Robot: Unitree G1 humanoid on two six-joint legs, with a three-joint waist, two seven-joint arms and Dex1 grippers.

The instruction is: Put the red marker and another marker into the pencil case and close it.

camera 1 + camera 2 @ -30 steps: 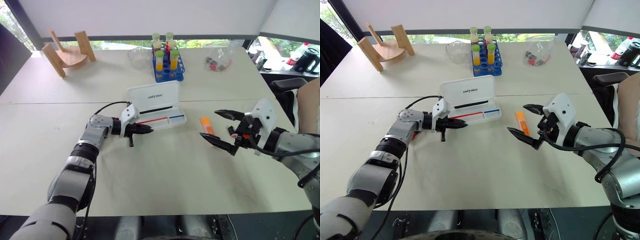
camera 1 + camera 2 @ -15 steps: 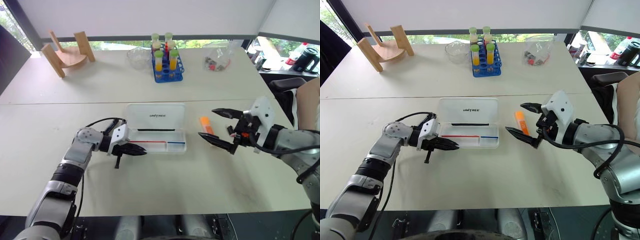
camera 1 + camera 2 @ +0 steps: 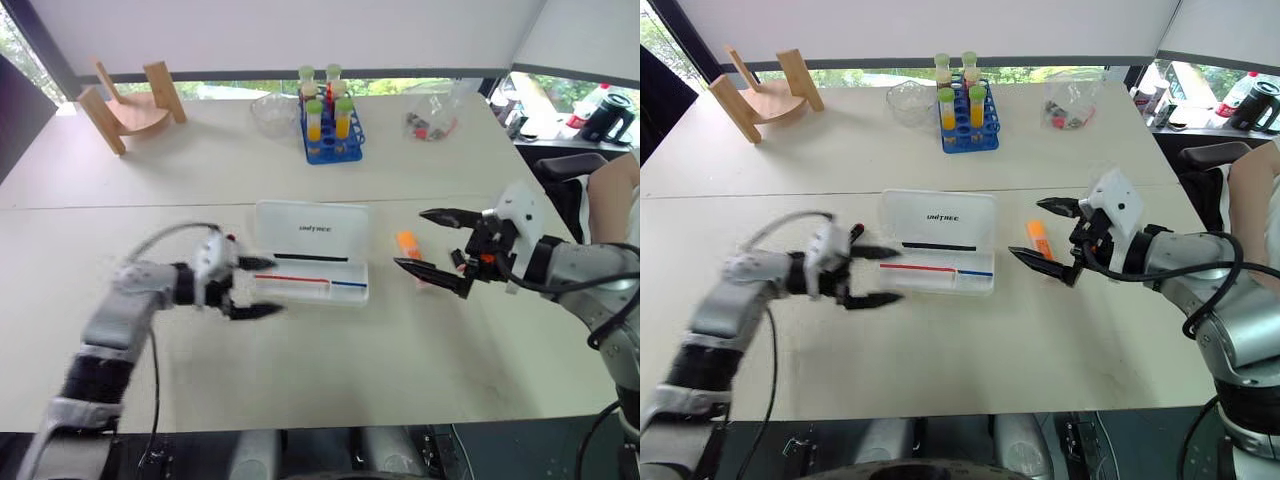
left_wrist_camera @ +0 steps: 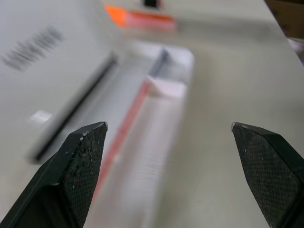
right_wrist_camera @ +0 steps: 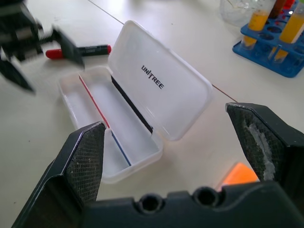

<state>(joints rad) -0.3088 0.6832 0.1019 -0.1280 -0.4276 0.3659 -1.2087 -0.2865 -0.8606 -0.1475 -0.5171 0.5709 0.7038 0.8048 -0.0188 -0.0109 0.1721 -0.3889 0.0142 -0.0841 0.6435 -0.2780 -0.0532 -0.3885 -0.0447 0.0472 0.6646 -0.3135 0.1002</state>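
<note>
Open pencil case [image 3: 937,243] in the middle of the frame on the pale counter [image 3: 970,340], lid tipped back flat toward the far side, tray nearer with a red and a blue stripe along its floor. Red marker [image 5: 78,50] lying on the counter just beyond the case's left end, red cap pointing away from the case, apart from it. Orange highlighter [image 3: 1040,238] on the counter right of the case, near but not touching. Left hand [image 3: 867,275] at centre left of the frame, blurred, fingers spread wide and holding nothing, tips just off the left end of the case tray. Right hand [image 3: 1044,232] at centre right, fingers also spread wide and empty, one above and one below the highlighter in the picture, hovering over it. Farther back, upper middle of the frame: blue rack of tubes [image 3: 962,118] with yellow and orange liquid, a clear glass bowl [image 3: 906,100] to its left, a clear bag [image 3: 1068,103] with small bits to its right. Wooden stand [image 3: 762,92] at upper left.
</note>
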